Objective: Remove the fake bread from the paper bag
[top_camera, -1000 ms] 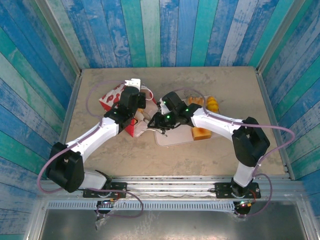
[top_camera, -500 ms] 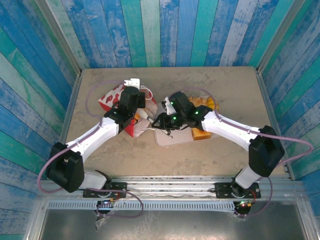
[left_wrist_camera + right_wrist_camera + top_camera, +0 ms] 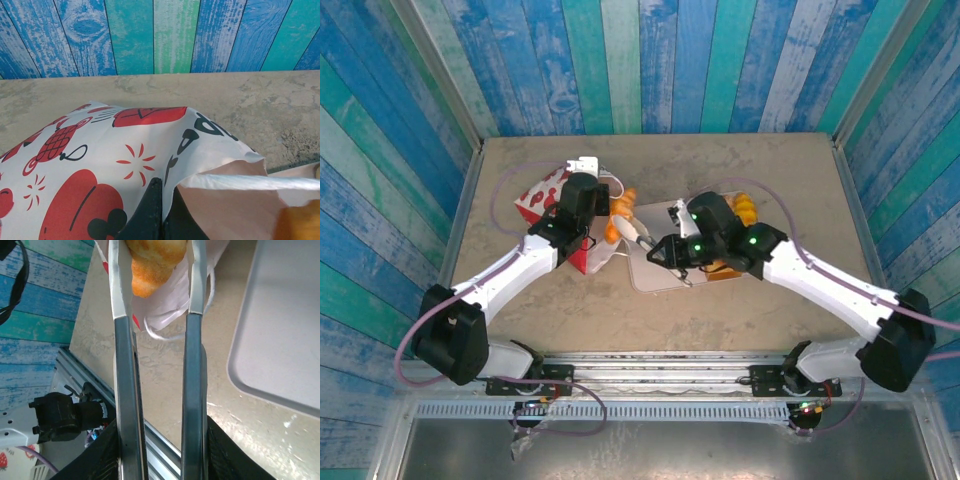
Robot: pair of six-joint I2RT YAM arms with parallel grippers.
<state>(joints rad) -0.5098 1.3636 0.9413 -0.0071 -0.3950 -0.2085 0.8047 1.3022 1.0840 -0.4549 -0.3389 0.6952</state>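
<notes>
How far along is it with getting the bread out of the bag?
Partly done: a yellow bun already lies outside by the tray. In hand: the right gripper pinches an orange pastry at the mouth of the paper bag while the left gripper clamps its rim. Left: setting it down; the bag's contents are hidden.

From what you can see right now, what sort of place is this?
Probably a staged robot test cell, not a real bakery: painted plank walls enclose a table, the left arm and right arm are bolted at its edge, and the fake bread is a toy.
</notes>
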